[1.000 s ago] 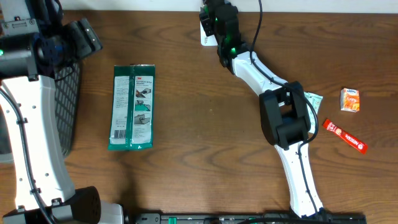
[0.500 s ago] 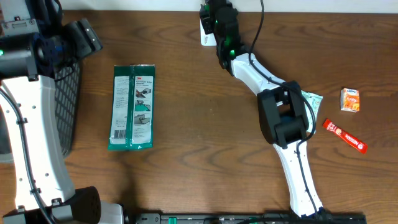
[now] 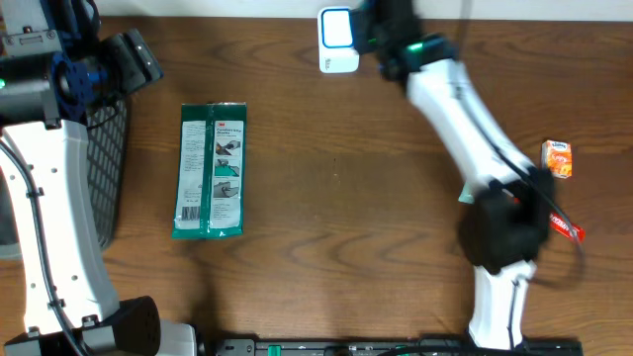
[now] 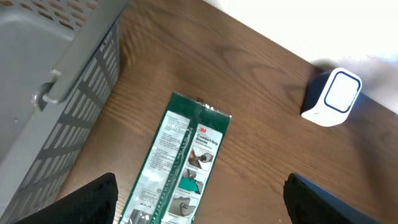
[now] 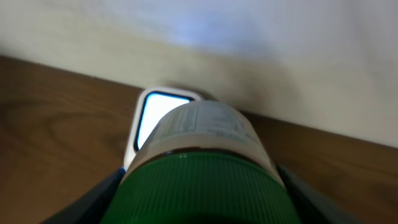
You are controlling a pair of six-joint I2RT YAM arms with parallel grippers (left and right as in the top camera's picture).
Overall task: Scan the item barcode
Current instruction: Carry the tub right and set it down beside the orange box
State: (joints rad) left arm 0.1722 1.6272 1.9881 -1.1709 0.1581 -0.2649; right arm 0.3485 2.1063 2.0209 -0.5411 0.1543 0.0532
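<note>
Right wrist view gives me the clearest read: the right gripper [image 5: 200, 190] is closed around a bottle [image 5: 202, 134], with a dark finger showing on either side of its ribbed green cap [image 5: 199, 205]. The bottle is held off the table [image 3: 326, 198] at the far edge. Its white label end points toward the scanner [image 5: 158, 115], which sits just beyond it with its window lit. From overhead I can see the right arm reaching up beside the scanner, but the bottle itself is hidden there. I judge the bottle to be a stiff plastic one, light enough for this hold. It is round and smooth on the label, so it could twist or slip between flat pads if I squeeze the glossy part. The cap end looks like the best place to hold it: the ribs give purchase and the label is left bare for the scanner window. I can make out fine print on the label but no barcode, so I cannot tell which side carries it. The left gripper [image 4: 205, 202] hangs with its jaws spread wide and empty above a green packet [image 4: 186, 155] that lies next to the grey basket [image 4: 56, 93], well away from the scanning.
</note>
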